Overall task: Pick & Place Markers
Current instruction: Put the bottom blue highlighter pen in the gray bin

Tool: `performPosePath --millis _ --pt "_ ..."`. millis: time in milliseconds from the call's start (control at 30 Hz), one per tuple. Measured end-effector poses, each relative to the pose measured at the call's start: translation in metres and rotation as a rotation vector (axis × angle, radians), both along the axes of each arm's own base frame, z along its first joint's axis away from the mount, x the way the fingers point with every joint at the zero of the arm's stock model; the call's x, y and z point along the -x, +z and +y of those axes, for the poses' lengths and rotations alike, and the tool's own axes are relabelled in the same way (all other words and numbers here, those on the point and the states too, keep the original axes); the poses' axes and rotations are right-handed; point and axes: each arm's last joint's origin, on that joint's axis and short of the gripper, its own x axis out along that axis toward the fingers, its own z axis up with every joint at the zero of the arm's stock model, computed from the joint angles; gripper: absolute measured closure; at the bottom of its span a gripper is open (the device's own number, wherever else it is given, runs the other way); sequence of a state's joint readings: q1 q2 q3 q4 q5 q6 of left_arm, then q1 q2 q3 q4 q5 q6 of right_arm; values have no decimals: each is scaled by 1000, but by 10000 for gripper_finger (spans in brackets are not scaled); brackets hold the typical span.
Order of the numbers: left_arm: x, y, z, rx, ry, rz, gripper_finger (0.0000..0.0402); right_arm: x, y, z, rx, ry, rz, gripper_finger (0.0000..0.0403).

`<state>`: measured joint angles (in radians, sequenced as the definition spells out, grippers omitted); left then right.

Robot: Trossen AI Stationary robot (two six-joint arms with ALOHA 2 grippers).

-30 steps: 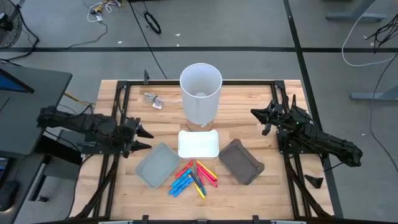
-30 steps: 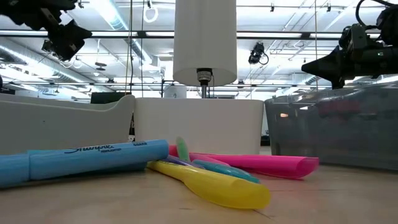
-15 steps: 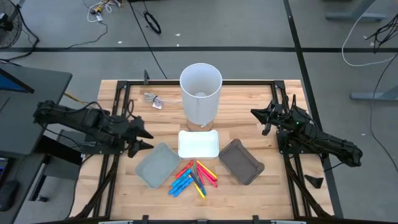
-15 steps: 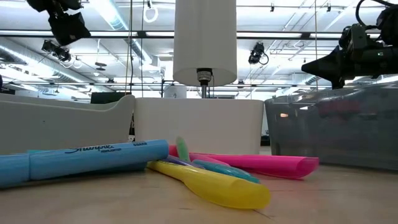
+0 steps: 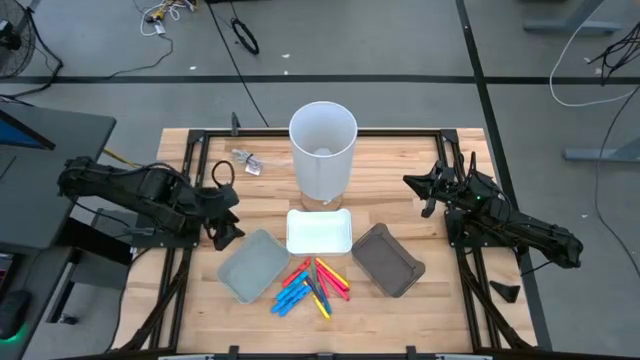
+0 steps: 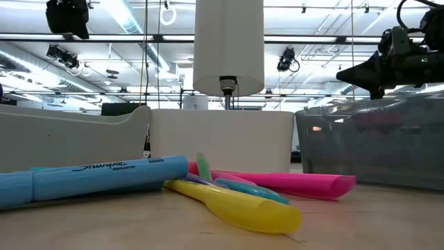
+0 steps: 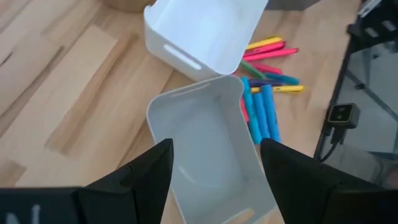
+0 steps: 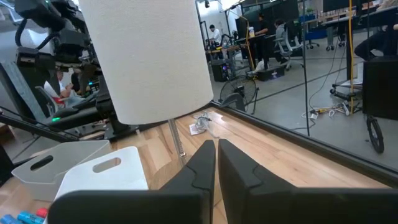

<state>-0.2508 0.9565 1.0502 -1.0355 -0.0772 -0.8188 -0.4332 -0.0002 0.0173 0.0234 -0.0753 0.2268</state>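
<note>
Coloured markers (image 5: 312, 284) are untouched at lower centre; the left gripper (image 5: 224, 222), open, has been turned toward them; the right gripper (image 5: 429, 185) is kept closed.

The only legible text is the cursive brand name "Sharpie", with a line of smaller print to the right of it too small to read, printed along the barrel of the blue marker (image 6: 90, 179) lying nearest the low-view camera.
</note>
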Motion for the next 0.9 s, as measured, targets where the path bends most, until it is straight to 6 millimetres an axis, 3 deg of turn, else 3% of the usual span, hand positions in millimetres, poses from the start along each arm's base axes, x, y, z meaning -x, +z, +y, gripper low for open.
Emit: performPosePath --millis 433,733,900 --pt "-15 -11 -6 77 175 355 154 0 0 0 0 0 0 379" --pt "-18 -14 -6 168 449 380 154 0 0 0 0 0 1 379" --pt "-18 -14 -5 192 514 374 154 0 0 0 0 0 0 379"
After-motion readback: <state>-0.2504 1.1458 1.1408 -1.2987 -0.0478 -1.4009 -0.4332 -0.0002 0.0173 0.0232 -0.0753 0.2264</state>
